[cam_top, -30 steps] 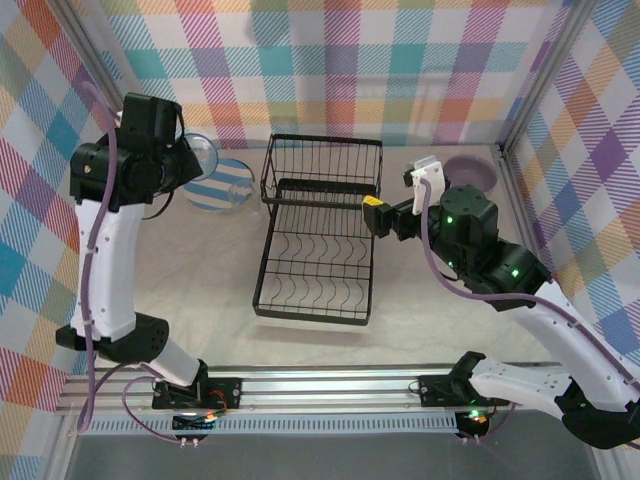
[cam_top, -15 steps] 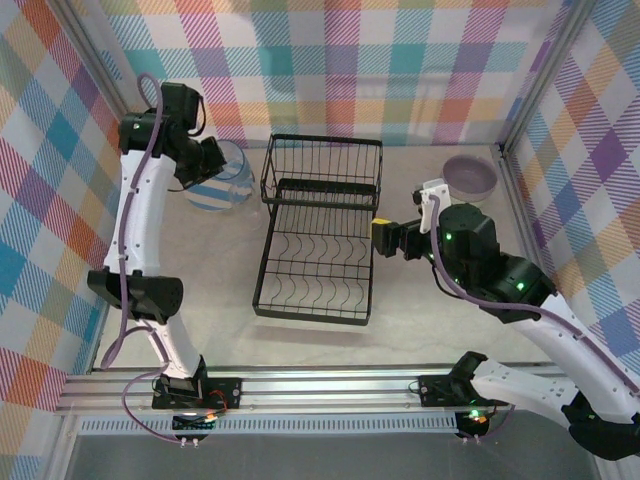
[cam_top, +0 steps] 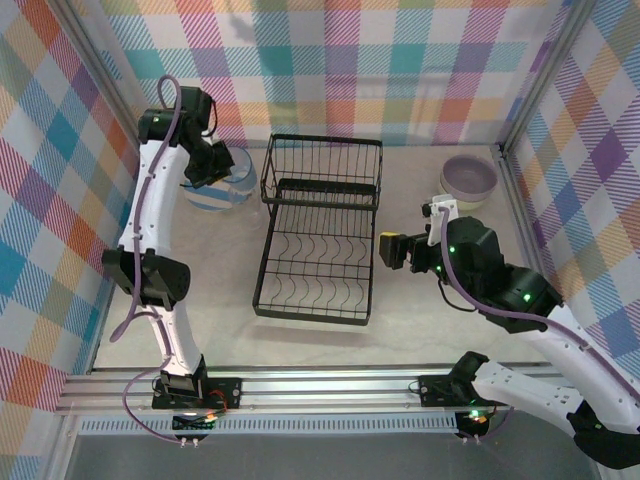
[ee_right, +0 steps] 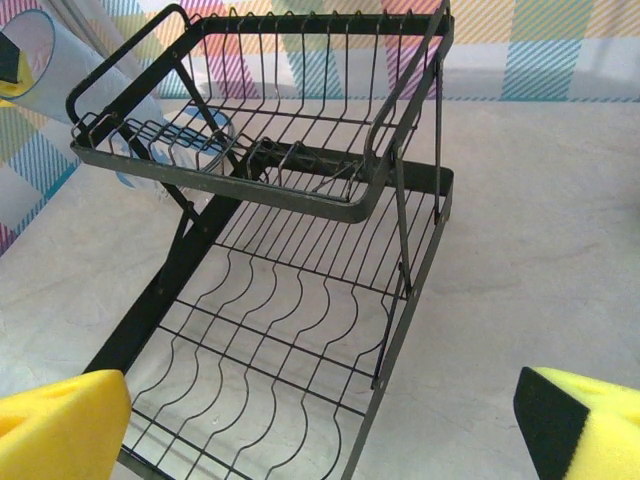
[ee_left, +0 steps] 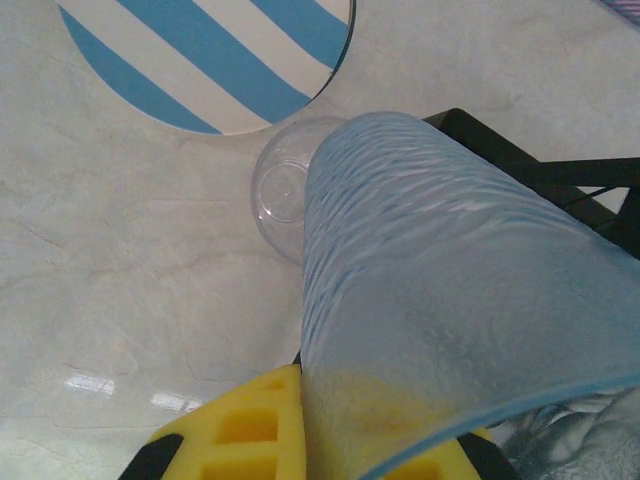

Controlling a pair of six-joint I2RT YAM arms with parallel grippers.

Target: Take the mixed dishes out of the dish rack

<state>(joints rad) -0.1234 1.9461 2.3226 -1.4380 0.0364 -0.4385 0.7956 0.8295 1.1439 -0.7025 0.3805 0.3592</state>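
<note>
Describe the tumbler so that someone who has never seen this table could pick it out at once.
Find the black wire dish rack mid-table, then look just left of its far end, where a blue-striped plate lies. Beside that plate the left gripper holds the tumbler, tilted: see-through grey-blue and rippled, unlike the flat opaque plate.

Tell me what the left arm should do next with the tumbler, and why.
Probably lower the tumbler onto the table beside the striped plate: the left jaws are shut on it, and its base points at a bare patch there.
</note>
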